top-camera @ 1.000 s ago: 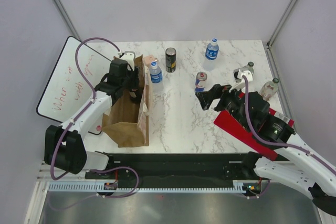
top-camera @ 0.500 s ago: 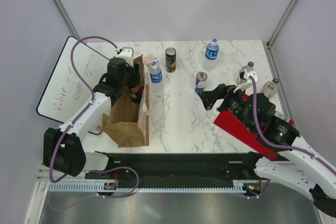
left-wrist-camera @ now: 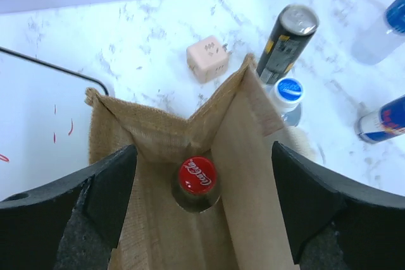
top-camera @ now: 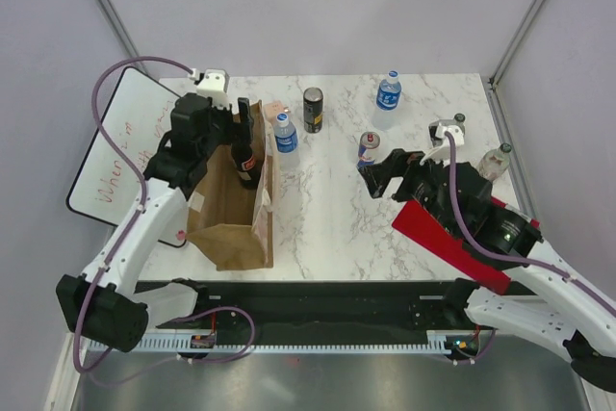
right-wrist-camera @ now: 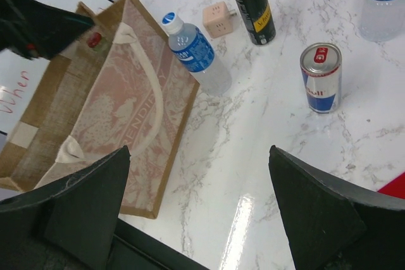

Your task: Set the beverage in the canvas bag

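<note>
The white, grey-veined marble bench (top-camera: 327, 218) is smooth and glossy. On it the canvas bag (top-camera: 231, 223) stands upright, a stiff tan-brown rectangle of coarse weave with creased, folded-in sides and a pale printed face with a cream strap handle. A rounded-corner whiteboard (top-camera: 111, 156) with red writing leans at a slant just left of the bag.

The left tool (left-wrist-camera: 204, 162) hangs over the bag's open mouth, its thick black fingers (left-wrist-camera: 114, 188) spread wide to either side and touching nothing. The right tool (right-wrist-camera: 199, 156) is well to the right of the bag, its fingers likewise spread and holding nothing.

The beverage, a dark cola bottle (left-wrist-camera: 197, 177) with a round red Coca-Cola cap, stands upright inside the bag at its far end. A clear, blue-labelled plastic bottle (right-wrist-camera: 193, 52) stands just beside the bag's far right corner. Beyond it are a slim black can (right-wrist-camera: 253, 7), a blue-and-silver Red Bull can (right-wrist-camera: 321, 78) and a small pink cube (right-wrist-camera: 218, 19).
</note>
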Tool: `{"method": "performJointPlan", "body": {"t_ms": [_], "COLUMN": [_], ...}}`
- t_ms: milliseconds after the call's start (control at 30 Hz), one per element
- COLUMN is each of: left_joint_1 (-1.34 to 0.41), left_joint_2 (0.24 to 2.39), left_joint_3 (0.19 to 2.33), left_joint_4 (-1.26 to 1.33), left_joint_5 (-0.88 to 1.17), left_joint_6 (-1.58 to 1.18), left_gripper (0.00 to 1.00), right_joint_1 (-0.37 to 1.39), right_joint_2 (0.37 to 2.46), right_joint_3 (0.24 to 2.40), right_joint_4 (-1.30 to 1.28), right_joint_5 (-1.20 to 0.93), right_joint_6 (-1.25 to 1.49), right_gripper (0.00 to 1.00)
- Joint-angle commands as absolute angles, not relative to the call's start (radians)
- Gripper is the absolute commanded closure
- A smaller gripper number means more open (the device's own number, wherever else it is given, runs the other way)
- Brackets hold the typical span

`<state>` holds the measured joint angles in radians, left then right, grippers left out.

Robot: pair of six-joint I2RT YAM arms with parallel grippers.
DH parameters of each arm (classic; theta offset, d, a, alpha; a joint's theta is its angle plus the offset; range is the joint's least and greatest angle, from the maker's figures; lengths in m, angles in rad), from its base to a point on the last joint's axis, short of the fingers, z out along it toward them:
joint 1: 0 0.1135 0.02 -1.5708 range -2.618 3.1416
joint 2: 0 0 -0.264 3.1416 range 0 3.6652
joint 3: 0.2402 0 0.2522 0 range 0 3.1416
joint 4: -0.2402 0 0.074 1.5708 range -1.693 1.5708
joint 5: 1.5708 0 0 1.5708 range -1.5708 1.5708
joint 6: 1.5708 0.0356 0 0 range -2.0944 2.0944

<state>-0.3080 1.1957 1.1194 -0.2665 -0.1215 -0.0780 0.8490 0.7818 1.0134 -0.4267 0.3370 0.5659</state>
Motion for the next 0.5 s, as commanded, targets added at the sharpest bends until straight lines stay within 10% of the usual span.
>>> {"method": "performJointPlan", "body": {"t_ms": [0, 467], "left_joint_1": [-0.308, -0.308], "left_joint_2": [1.109, 0.875], "left_joint_3": [1.242, 1.241], "left_joint_4": [-0.38, -0.526], "left_joint_5": [-0.052, 0.4], "left_joint_6": [-0.089, -0.242], "left_gripper": [0.01, 0.0], "right_joint_1": [0.851, 0.634], "right_joint_2": [0.836, 1.181], "right_joint_3": [1.074, 1.368], "right_joint_4": [-0.485, -0.9], "right_joint_5": [0.399, 0.732], "right_joint_6": [0.561, 0.551], "right_gripper": [0.02, 0.02]}}
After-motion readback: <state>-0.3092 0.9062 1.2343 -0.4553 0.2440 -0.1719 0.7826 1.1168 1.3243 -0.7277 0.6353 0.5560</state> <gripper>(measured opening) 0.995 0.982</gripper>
